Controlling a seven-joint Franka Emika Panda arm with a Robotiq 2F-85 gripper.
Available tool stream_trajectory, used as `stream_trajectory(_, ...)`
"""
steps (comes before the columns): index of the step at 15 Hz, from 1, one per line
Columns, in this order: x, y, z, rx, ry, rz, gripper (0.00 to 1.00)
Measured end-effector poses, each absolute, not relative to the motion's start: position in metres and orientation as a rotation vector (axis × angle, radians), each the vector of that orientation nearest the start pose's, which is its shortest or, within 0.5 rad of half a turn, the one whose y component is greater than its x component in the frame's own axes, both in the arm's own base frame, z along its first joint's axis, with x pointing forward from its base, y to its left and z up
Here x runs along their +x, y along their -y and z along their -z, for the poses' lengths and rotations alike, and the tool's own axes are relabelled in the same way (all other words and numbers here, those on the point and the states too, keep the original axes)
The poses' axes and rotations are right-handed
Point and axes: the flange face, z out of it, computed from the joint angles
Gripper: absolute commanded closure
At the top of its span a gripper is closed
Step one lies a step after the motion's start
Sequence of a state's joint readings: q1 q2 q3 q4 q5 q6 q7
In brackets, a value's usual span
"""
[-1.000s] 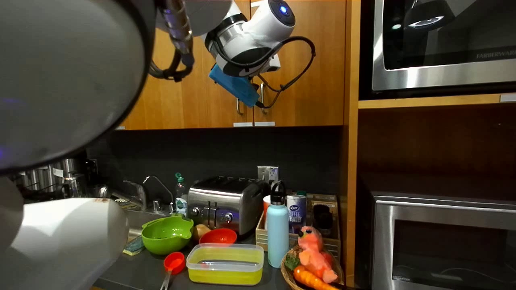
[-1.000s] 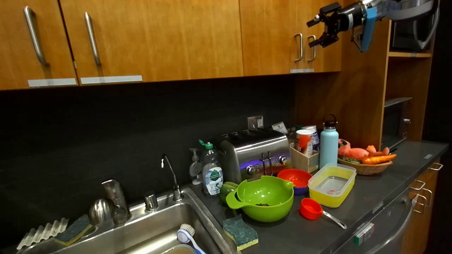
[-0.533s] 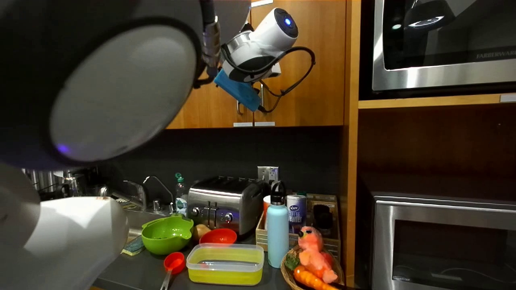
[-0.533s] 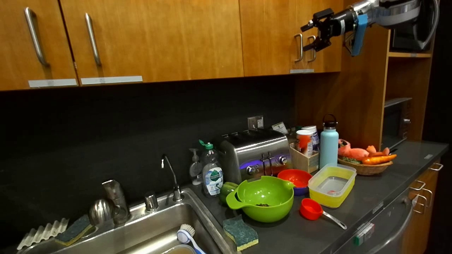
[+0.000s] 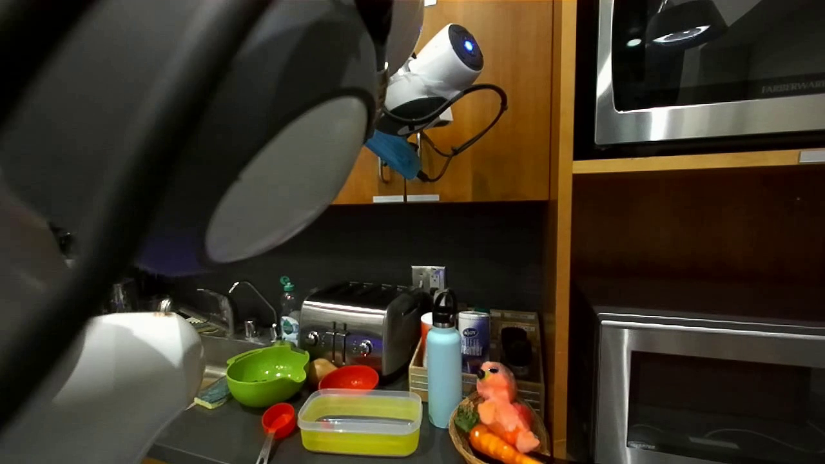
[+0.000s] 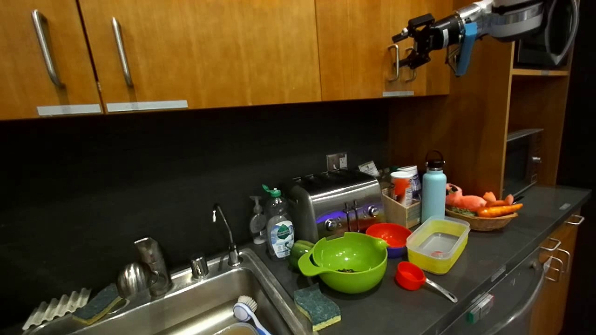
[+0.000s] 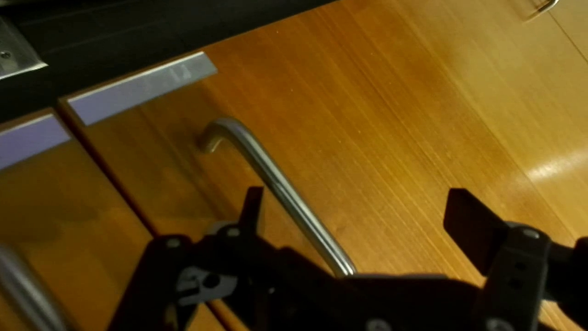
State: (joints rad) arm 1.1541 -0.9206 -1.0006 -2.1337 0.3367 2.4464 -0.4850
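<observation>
On the cabinet door (image 7: 367,128), a metal handle (image 7: 294,204) shows between the wide-apart fingers (image 7: 475,232) of the gripper (image 7: 356,195) in the wrist view, though contact is hard to judge; it looks stiff, firmly fixed, likely slippery, and best gripped mid-bar.

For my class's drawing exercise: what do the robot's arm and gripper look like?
The arm is rounded, mostly white and grey, with a black panel bearing a blue light. A black cable loops outside it. The gripper is black, with two angular, jointed fingers; a blue block sits behind it.
</observation>
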Motion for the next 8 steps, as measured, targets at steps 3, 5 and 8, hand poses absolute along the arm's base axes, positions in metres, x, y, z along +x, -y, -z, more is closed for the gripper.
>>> stream_trajectory(3,0.4841,0.098,-0.642,-1.942,0.324,1.009,0.0)
stream_trajectory(5,0.4855,0.0975,-0.6414,-1.935,0.325,1.006,0.0)
stream_trajectory(8,0.4859,0.0978,-0.6409,-1.92,0.323,1.002,0.0)
